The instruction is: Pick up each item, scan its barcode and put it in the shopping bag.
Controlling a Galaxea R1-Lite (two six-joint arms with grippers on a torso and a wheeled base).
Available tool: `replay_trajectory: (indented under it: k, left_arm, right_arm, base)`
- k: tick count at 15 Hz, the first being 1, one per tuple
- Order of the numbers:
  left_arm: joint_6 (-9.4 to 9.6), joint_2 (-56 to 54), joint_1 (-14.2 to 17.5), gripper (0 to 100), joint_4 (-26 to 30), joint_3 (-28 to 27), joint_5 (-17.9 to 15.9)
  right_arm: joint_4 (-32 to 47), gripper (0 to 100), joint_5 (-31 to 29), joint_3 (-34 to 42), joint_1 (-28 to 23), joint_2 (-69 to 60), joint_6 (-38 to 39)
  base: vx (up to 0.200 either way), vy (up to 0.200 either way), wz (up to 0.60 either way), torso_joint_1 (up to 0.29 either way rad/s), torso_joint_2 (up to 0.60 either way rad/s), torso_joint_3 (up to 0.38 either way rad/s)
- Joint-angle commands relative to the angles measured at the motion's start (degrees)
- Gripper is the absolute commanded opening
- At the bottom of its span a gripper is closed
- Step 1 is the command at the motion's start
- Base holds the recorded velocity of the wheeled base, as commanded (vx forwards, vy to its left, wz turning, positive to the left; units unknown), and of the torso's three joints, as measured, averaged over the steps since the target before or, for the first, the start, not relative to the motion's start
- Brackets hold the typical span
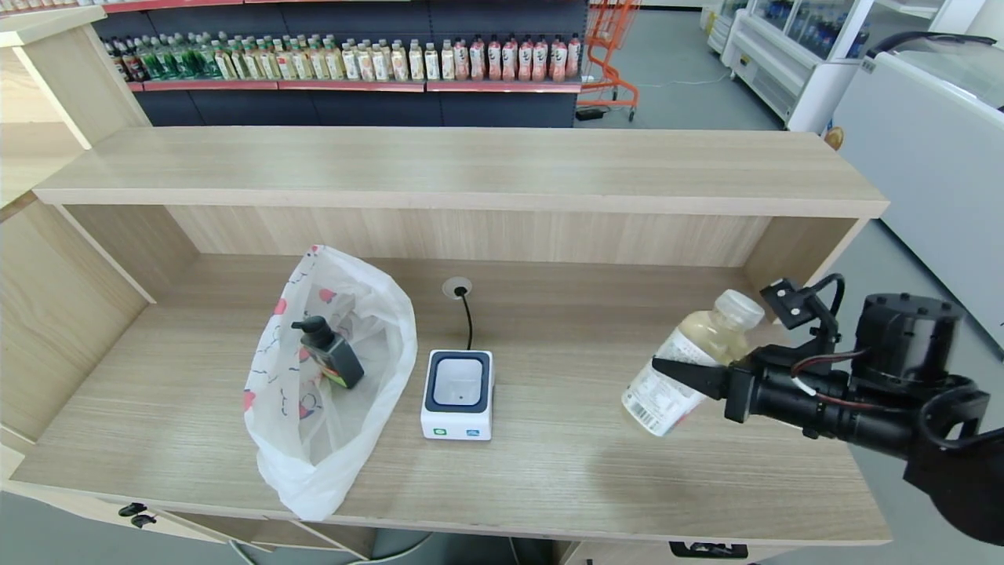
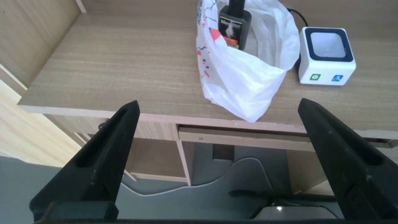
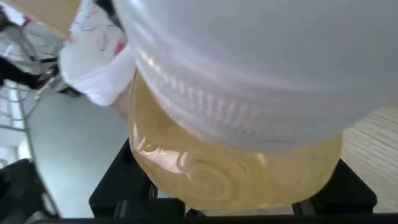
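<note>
Right gripper (image 1: 686,369) clamps white-capped pale-yellow plastic bottle (image 1: 706,333) above wooden counter's (image 1: 596,471) right end; we risk barcode facing away from white box scanner (image 1: 459,392), or slipping.

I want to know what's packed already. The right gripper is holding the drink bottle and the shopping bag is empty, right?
Not quite. The right gripper does hold the drink bottle, but the shopping bag is not empty: a black pump bottle already sits inside it, as the head view shows.
</note>
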Motion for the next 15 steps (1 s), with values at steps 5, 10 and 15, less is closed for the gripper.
replay_trajectory:
  k: [5, 10, 15]
  left_arm:
    - [-0.01, 0.0, 0.0, 100, 0.0, 0.0, 0.0]
    - [-0.01, 0.0, 0.0, 100, 0.0, 0.0, 0.0]
    - [-0.01, 0.0, 0.1, 100, 0.0, 0.0, 0.0]
  right_arm:
    - [11.2, 0, 13.2, -1.5, 7.0, -14.2, 5.4]
    - [11.3, 0, 13.4, -0.7, 10.3, -15.5, 8.7]
    - [11.4, 0, 14.5, 0.8, 11.6, -16.3, 10.9]
  base:
    - [0.000, 0.000, 0.00, 0.000, 0.00, 0.000]
    - [0.000, 0.000, 0.00, 0.000, 0.00, 0.000]
    - [0.000, 0.000, 0.00, 0.000, 0.00, 0.000]
